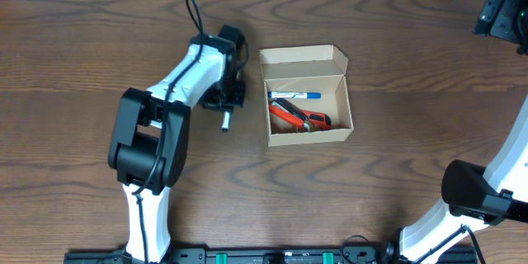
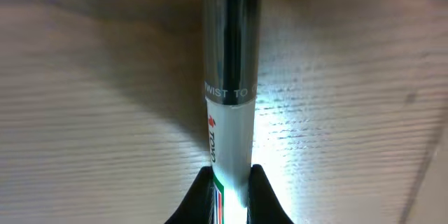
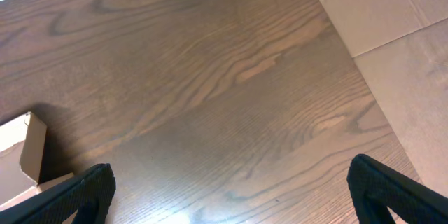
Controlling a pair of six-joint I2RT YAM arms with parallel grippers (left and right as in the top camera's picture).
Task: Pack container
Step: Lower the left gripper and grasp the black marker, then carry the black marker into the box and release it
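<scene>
The container (image 1: 307, 137), a small tan cardboard box, stands open at the table's middle with its flap lid (image 1: 301, 54) tilted up at the back. Inside lie a blue-and-white pen (image 1: 294, 96) and an orange-handled tool (image 1: 299, 116). Left of the box, my left gripper (image 1: 226, 106) is low over the table. Its jaws are shut on a marker (image 2: 231, 77) with a white barrel and a black cap, which lies between the pads (image 2: 201, 192). My right gripper (image 3: 234, 196) hovers open over bare wood to the right, its fingertips (image 3: 87, 192) wide apart and holding nothing.
The right arm (image 1: 503, 12) reaches to the far right corner of the table. A corner of the box (image 3: 24, 150) shows at the left of the right wrist view. The table's right edge and tan floor (image 3: 392, 21) lie beyond.
</scene>
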